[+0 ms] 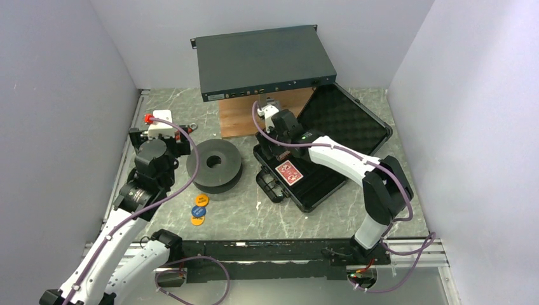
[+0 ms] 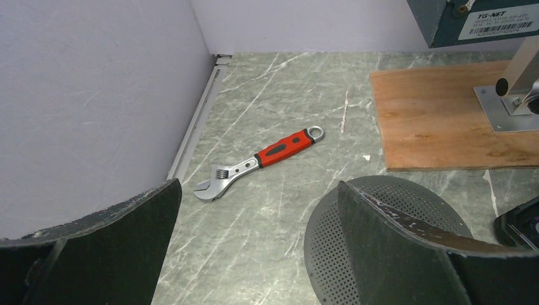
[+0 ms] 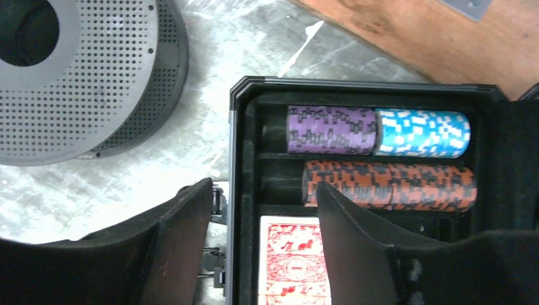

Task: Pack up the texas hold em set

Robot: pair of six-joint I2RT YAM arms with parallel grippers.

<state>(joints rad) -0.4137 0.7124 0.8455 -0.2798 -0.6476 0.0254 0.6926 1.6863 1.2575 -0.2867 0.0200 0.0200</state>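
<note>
While the right gripper [image 3: 259,197] hangs partly open over the case [image 3: 236,140], the deck [image 3: 292,260] lies under its gap. The left gripper [image 2: 257,190], wide open, sits left of the case.

Red-handled wrench [image 2: 260,162], perforated spool [image 1: 214,165], wooden board [image 2: 438,114], metal box [image 1: 264,60]

A narrow strip of bare table [image 1: 267,219] is left between spool [image 1: 214,165] and open case [image 1: 346,121]. The rear is blocked by the raised metal box [image 1: 264,61]. Discs [image 1: 197,211] are unobstructed from above. The far-left corner is occupied by a wrench [image 2: 257,162].
</note>
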